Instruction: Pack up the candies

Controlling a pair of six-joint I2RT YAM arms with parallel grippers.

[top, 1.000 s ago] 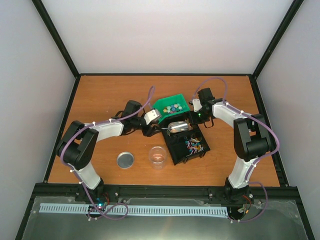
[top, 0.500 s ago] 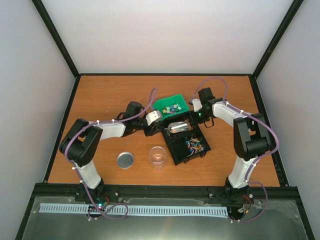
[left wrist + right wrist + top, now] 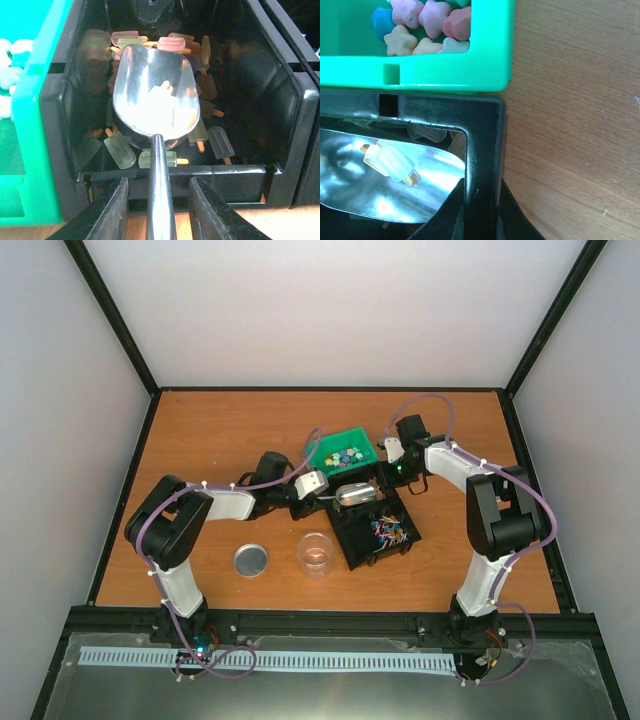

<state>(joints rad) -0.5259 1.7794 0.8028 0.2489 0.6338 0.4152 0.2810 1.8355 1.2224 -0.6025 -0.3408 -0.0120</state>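
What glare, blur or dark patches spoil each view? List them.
Top external: soft, even light; only the scoop glints. Left wrist: glare whitens the scoop's bowl, the black bin is murky inside, and the left gripper is blurred at the near edge. Right wrist: the scoop glares again, the candies are fairly sharp, and the right gripper is a dark blur.

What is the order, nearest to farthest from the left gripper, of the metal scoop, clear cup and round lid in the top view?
1. Metal scoop: its handle lies between the left gripper's fingers, bowl to its right.
2. Clear cup: on the table toward the arm bases.
3. Round lid: left of the cup, farthest.
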